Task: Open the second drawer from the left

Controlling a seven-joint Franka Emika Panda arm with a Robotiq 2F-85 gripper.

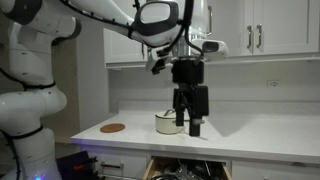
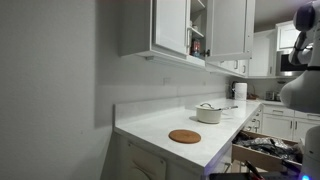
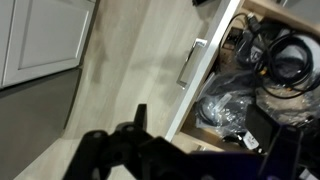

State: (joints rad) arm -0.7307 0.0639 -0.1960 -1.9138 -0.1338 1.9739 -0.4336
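White wall cabinets and a pale bench [image 1: 250, 135] fill this kitchen; on the bench sit a small white pot [image 1: 167, 123] and a round wooden trivet [image 1: 113, 128]. At 6 o'clock from the pot, below the bench edge, the second drawer from the left [image 1: 185, 170] stands pulled out. It shows again in an exterior view [image 2: 262, 150] at 4 o'clock. The wrist view shows its white front with a short silver bar handle [image 3: 192, 62], and behind it a dark tangle of cables [image 3: 265, 65]. The fingers [image 1: 196, 124] hang in front of the bench, over the open drawer, apart and holding nothing. The drawer looks rigid, and I judge it to be on runners and lightly loaded. The bar looks smooth and possibly slippery, so hook it at mid-length and pull straight. No brand, label or writing can be read.
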